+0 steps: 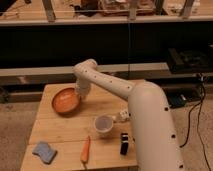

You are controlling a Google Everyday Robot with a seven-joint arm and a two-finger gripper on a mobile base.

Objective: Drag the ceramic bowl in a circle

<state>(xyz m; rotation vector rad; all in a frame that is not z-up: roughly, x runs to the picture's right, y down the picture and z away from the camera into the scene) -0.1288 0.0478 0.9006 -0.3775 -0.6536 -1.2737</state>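
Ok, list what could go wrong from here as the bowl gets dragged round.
1. The gripper is shut on the bowl at its right rim only, so the bowl may tilt or slip out during the drag.
2. The bowl lies close to the left edge of the table, so a wide circle could carry it over.
3. The cup stands just front-right of the bowl, so a sweep that way could knock it.

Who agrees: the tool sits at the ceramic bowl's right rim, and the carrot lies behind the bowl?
Wrong: the camera view shows the carrot in front of the ceramic bowl, by the table's front edge. The tool does sit at the bowl's right rim.
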